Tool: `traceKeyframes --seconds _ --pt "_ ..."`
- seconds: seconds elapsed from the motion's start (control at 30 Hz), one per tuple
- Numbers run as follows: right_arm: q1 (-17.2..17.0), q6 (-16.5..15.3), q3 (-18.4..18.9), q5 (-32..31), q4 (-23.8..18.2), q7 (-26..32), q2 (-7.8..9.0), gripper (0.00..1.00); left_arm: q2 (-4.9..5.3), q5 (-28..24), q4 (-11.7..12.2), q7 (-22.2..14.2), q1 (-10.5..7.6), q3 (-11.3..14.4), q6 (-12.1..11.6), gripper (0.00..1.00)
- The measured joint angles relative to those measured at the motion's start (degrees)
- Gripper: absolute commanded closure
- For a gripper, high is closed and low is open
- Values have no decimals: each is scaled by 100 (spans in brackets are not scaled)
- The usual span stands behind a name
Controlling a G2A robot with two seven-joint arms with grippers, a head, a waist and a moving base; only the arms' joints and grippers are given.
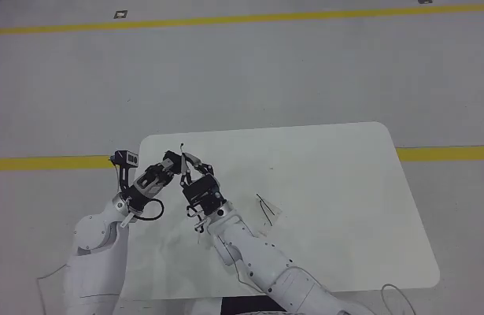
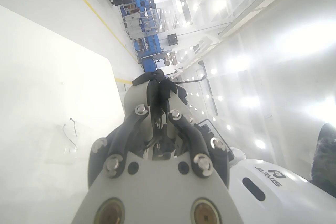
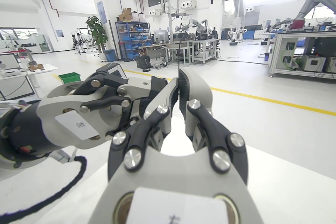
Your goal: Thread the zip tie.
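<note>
A thin black zip tie (image 3: 179, 57) stands up from between the pads of my right gripper (image 3: 179, 83), which is shut on it. My left gripper (image 3: 160, 84) sits right against it, fingertips touching the right one's. In the left wrist view my left gripper (image 2: 157, 78) is shut, and a black strand of the zip tie (image 2: 193, 81) sticks out past its tips. From above, both grippers meet over the table's far left part: the left gripper (image 1: 177, 162), the right gripper (image 1: 200, 166), and the zip tie (image 1: 182, 147) poking out between them.
Spare zip ties (image 1: 265, 206) lie on a clear bag on the white table (image 1: 344, 181), to the right of the right arm. They also show in the left wrist view as spare ties (image 2: 71, 130). A black cable (image 3: 60, 191) loops under the left wrist.
</note>
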Motion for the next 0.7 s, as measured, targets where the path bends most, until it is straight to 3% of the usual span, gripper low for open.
traceKeyframes --seconds 0.33,0.5,0.6,0.7 --pt "-162 143 105 -116 -142 -261 62 0 0 0 0 0 0 0 0 100" --pt "-351 280 339 -238 -274 -655 147 0 0 0 0 0 0 0 0 100" --pt "-435 185 527 -313 -384 -1069 214 0 0 0 0 0 0 0 0 100" --pt "-427 192 533 -366 -380 -1084 218 0 0 0 0 0 0 0 0 100"
